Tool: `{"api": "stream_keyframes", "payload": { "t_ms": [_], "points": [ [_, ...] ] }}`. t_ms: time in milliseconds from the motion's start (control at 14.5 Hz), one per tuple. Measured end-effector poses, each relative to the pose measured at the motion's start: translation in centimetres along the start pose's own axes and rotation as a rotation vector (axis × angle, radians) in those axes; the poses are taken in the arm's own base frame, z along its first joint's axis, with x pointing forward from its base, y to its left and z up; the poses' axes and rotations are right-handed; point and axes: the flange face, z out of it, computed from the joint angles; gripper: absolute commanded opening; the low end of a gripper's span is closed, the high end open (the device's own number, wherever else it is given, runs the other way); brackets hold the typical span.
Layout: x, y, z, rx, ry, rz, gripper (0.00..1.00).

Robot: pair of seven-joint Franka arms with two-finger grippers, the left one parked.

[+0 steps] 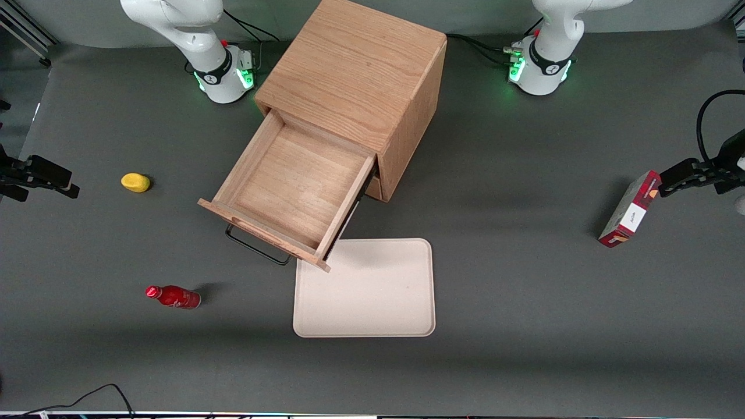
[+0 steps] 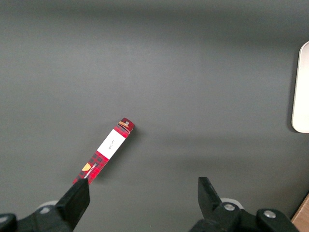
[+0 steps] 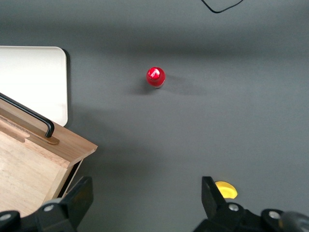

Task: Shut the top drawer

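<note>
Risk at my edge of the bench: my gripper (image 1: 41,177) hangs well apart from the cabinet, so I judge a long reach lies ahead; a sweep too low could knock the yellow object (image 1: 135,182) or tip the red bottle (image 1: 173,297), which stands nearer the front edge.
Risk at the drawer: the top drawer (image 1: 288,189) is pulled far out of the oak cabinet (image 1: 355,75) and sits skewed to the bench edges. A push off its axis, or on one corner of the front, could jam it or slide the whole cabinet instead.
Risk at the handle: the black wire handle (image 1: 256,247) stands proud of the front; a finger could snag behind it.
Risk at the tray: the white tray (image 1: 366,291) lies just under the drawer's front corner; I cannot tell if they touch.
Hand: my fingers (image 3: 77,198) are spread wide, released, holding nothing and touching nothing, above bare mat.
</note>
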Motion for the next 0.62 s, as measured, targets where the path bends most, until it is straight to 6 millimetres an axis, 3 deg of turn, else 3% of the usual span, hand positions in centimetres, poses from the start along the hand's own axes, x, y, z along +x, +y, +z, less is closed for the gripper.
{"api": "stream_keyframes", "payload": {
  "t_ms": [413, 619],
  "points": [
    [0.03, 0.89, 0.2, -0.002, -0.004, -0.024, 1.0],
    [0.35, 0.41, 0.42, 0.005, -0.01, -0.066, 1.0]
  ]
}}
